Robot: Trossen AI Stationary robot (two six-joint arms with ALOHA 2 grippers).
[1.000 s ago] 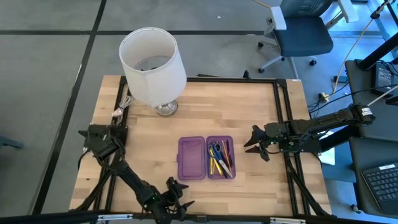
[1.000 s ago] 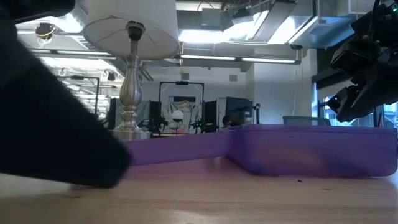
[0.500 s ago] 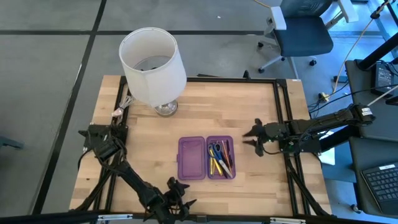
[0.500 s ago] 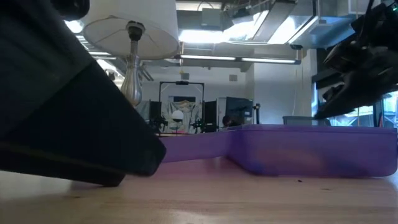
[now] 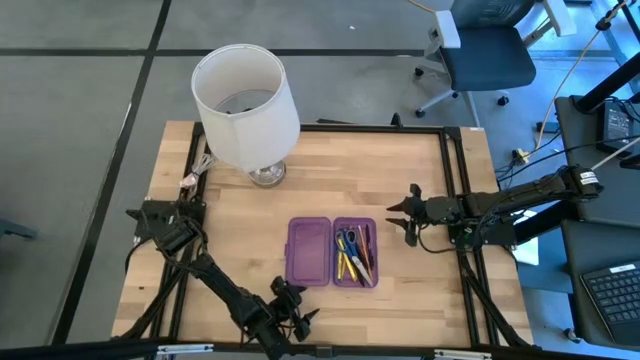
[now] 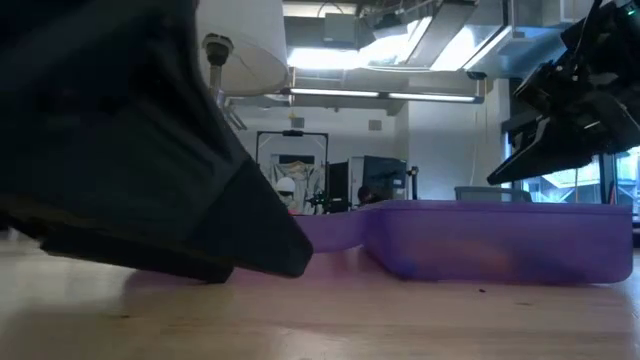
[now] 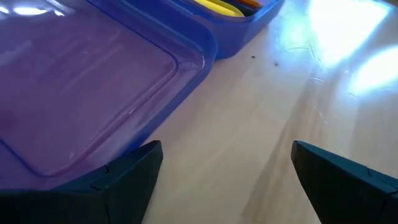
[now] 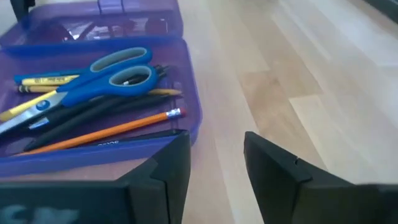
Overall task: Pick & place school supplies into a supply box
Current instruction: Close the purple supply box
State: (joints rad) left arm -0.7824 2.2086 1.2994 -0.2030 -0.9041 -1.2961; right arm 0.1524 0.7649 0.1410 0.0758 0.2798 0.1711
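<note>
Supply box (image 5: 332,254) lies open at lower centre of the high view; supplies are seen in its right half: one scissors (image 8: 93,71) and several pens and pencils, not countable. Left gripper (image 5: 290,318) spread wide, empty, at the lid's near edge; the lid could be nudged. Right gripper (image 5: 408,212) narrowly parted, empty.

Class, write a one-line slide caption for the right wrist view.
Blue-handled scissors, pens and pencils lie in the purple case; the open right pincer hovers beside it.
</note>
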